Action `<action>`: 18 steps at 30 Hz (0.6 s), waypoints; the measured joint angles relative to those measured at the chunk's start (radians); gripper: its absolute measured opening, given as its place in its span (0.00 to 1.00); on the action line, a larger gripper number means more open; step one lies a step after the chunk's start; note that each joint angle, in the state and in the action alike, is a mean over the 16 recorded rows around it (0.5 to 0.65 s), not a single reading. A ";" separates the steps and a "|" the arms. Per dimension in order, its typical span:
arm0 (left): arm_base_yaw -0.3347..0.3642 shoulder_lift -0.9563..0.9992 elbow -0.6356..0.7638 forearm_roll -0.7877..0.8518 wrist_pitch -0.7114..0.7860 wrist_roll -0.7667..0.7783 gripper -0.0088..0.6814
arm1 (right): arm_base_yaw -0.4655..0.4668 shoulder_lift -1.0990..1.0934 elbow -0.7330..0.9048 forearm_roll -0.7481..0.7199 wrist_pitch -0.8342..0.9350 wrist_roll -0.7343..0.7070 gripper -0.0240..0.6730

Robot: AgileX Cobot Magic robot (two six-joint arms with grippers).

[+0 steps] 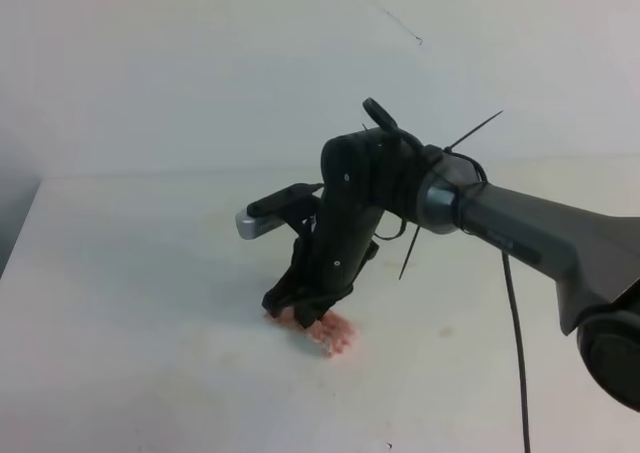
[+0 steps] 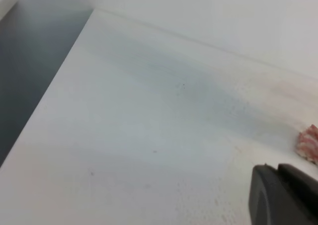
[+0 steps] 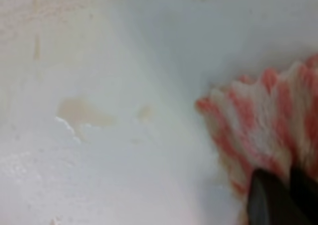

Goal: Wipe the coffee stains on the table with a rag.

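The pink-red and white rag lies on the white table near the middle. My right gripper points down and is shut on the rag, pressing it to the tabletop. In the right wrist view the rag fills the right side, with the dark fingers closed on it. A tan coffee stain and a small speck lie to its left. In the left wrist view the left gripper shows at the lower right, its fingers together, with nothing in it. The rag's edge shows beyond it.
The right arm reaches in from the right edge, with a black cable hanging under it. The table's left edge borders a dark gap. A white wall stands behind. A faint tan speck lies right of the rag.
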 joint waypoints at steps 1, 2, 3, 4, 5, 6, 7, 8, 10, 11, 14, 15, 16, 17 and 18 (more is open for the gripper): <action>0.000 0.000 0.000 0.000 0.000 0.000 0.01 | -0.003 -0.003 0.001 -0.005 -0.001 0.005 0.03; 0.000 0.000 0.000 0.000 0.000 0.000 0.01 | -0.008 -0.007 0.004 -0.009 -0.003 0.010 0.03; 0.000 0.000 0.000 0.000 0.000 0.000 0.01 | -0.014 -0.012 0.007 -0.013 -0.006 0.015 0.03; 0.000 0.000 0.000 0.000 0.000 0.000 0.01 | -0.022 -0.017 0.012 -0.017 -0.011 0.021 0.03; 0.000 0.000 0.000 0.000 0.000 0.000 0.01 | -0.032 -0.025 0.018 -0.021 -0.016 0.028 0.03; 0.000 0.000 0.000 0.000 0.000 0.000 0.01 | -0.043 -0.033 0.026 -0.025 -0.023 0.033 0.03; 0.000 0.000 0.000 0.000 0.000 0.000 0.01 | -0.055 -0.043 0.036 -0.029 -0.030 0.038 0.03; 0.000 0.000 0.000 0.000 0.000 0.000 0.01 | -0.069 -0.054 0.047 -0.033 -0.038 0.042 0.03; 0.000 0.000 0.000 0.000 0.000 0.000 0.01 | -0.100 -0.080 0.077 -0.040 -0.057 0.049 0.03; 0.000 0.000 0.000 0.000 0.000 0.000 0.01 | -0.116 -0.095 0.094 -0.043 -0.068 0.053 0.03; 0.000 0.000 0.000 0.000 0.000 0.000 0.01 | -0.164 -0.146 0.157 -0.052 -0.108 0.064 0.03; 0.000 0.000 0.000 0.000 0.000 0.000 0.01 | -0.179 -0.164 0.181 -0.055 -0.123 0.067 0.03; 0.000 0.000 0.000 0.000 0.000 0.000 0.01 | -0.194 -0.182 0.205 -0.058 -0.138 0.071 0.03; 0.000 0.000 0.000 0.000 0.000 0.000 0.01 | -0.207 -0.201 0.229 -0.062 -0.152 0.075 0.03; 0.000 0.000 0.000 0.000 0.000 0.000 0.01 | -0.220 -0.218 0.253 -0.067 -0.165 0.078 0.03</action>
